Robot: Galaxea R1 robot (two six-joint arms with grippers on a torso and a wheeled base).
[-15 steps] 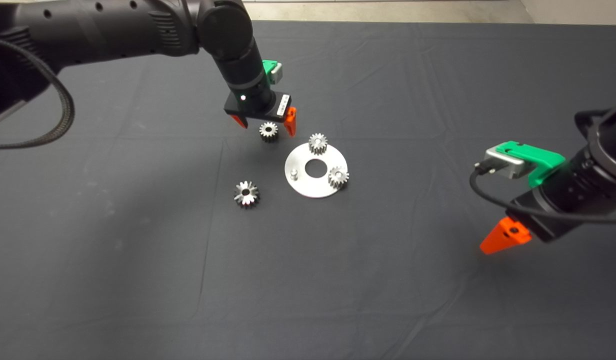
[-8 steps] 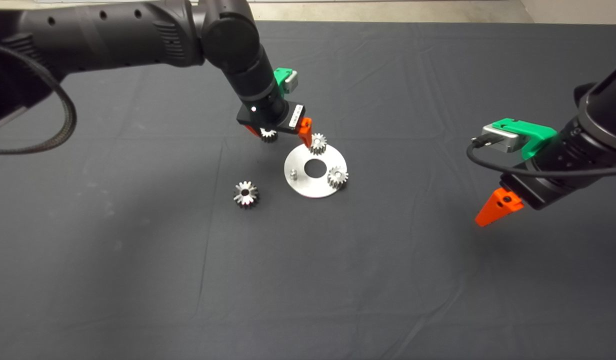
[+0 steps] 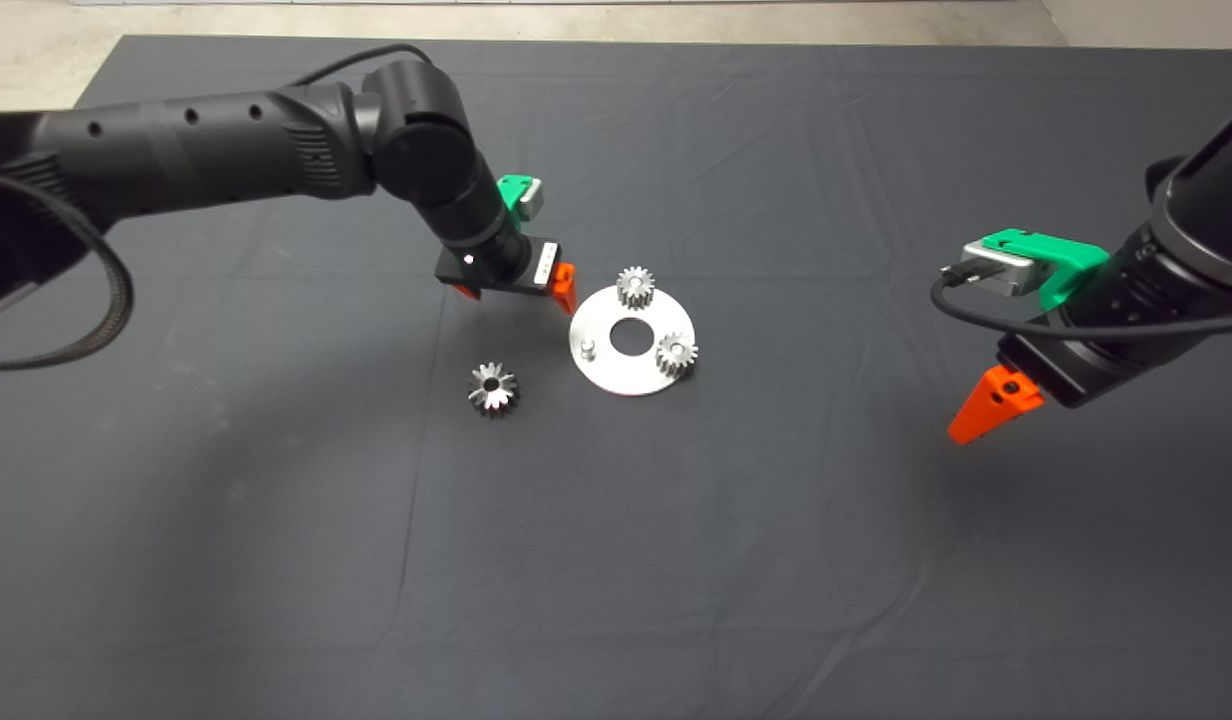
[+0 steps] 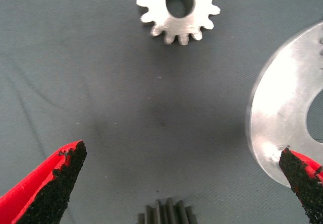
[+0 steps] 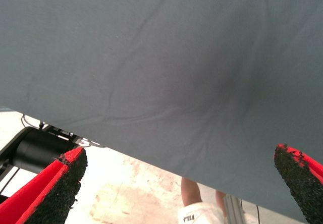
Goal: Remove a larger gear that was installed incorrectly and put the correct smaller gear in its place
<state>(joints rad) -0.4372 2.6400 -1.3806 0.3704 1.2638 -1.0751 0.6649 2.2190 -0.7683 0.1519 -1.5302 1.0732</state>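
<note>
The larger gear (image 3: 492, 387), shiny with star-like teeth, lies on the mat left of the round plate. The smaller gear (image 4: 178, 9), with short teeth, lies flat on the mat beside the plate. It is hidden under my left wrist in the head view. My left gripper (image 3: 516, 300) hangs open just left of the plate. Its fingertips (image 4: 68, 161) stand short of the smaller gear with bare mat between them. One pad overlaps the plate's edge. A dark toothed rim (image 4: 166, 214) shows between the fingers; I cannot tell which gear it is. My right gripper (image 3: 961, 435) waits open over the mat's right side.
The silver plate (image 3: 616, 375) carries two small gears (image 3: 635, 287) (image 3: 677, 353), a bare peg (image 3: 587, 348) and a centre hole. Pale floor lies beyond the mat's far edge. A person's legs and shorts (image 5: 199, 211) show past the mat in the right wrist view.
My left gripper swung right, then back left and lower, and now covers the smaller gear in the head view. My right gripper drew up and slightly left. No gear moved.
</note>
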